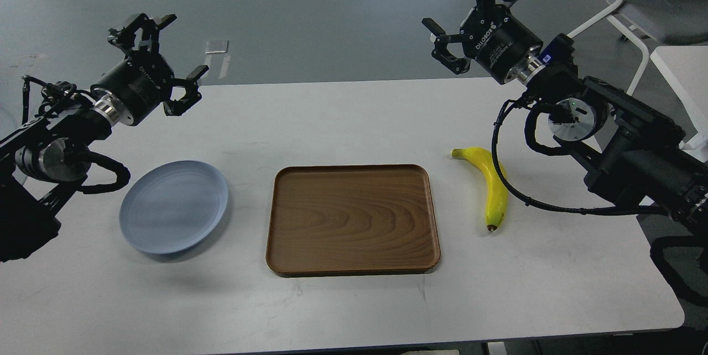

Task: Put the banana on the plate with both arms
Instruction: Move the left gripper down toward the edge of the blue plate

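A curved yellow banana (489, 185) lies on the white table to the right of the tray, its dark tip toward the front. The round pale grey-blue plate (173, 206) rests on the left side of the table with nothing on it. My left gripper (160, 51) hovers high above the table's far left, behind the plate, fingers spread open and holding nothing. My right gripper (470, 9) is raised over the far right, well behind and above the banana, also open and holding nothing. A black cable of the right arm crosses in front of the banana.
A rectangular brown wooden tray (354, 267) with nothing in it sits in the middle, between plate and banana. The white table (354, 311) ends close in front and at the right. A white chair (636, 6) and another table stand at the far right.
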Available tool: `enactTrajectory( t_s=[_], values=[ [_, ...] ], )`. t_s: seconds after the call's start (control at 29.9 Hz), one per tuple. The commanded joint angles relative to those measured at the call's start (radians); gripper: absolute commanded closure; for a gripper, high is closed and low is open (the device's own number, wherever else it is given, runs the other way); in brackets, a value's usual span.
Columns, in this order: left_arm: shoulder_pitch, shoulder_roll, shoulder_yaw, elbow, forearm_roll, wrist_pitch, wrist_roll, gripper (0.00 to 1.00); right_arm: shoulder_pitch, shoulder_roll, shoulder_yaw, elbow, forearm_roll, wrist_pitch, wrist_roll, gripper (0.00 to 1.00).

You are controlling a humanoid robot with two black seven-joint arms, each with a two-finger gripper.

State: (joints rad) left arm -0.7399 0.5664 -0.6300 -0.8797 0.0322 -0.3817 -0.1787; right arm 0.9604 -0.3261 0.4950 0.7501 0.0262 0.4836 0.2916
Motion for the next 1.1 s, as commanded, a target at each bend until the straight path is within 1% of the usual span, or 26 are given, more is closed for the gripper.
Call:
enactTrajectory(
  t_s=[0.0, 0.13, 0.4, 0.53, 0.67, 1.07],
  values=[
    [0.030, 0.003, -0.016, -0.025, -0.002, -0.041, -0.007, 0.02, -0.011, 0.010, 0.017, -0.008, 0.015, 0.005, -0.022, 0.00],
    [0.033, -0.007, -0.031, -0.030, -0.008, -0.032, -0.015, 0.02, -0.026, 0.035, 0.048, -0.017, 0.015, 0.004, -0.023, 0.00],
    [0.036, -0.017, -0.034, -0.028, -0.037, -0.008, -0.013, 0.02, -0.037, 0.059, 0.051, -0.025, 0.015, -0.105, -0.022, 0.00],
    [0.050, -0.017, -0.034, -0.027, -0.037, -0.008, -0.013, 0.02, -0.037, 0.058, 0.054, -0.023, 0.018, -0.099, -0.026, 0.00],
    [0.062, -0.010, -0.034, -0.022, -0.037, -0.008, -0.012, 0.02, -0.038, 0.059, 0.065, -0.021, 0.021, -0.099, -0.043, 0.00],
    [0.062, 0.007, -0.036, -0.022, -0.037, -0.006, -0.013, 0.02, -0.038, 0.065, 0.066, -0.023, 0.050, -0.108, -0.055, 0.00]
  ],
)
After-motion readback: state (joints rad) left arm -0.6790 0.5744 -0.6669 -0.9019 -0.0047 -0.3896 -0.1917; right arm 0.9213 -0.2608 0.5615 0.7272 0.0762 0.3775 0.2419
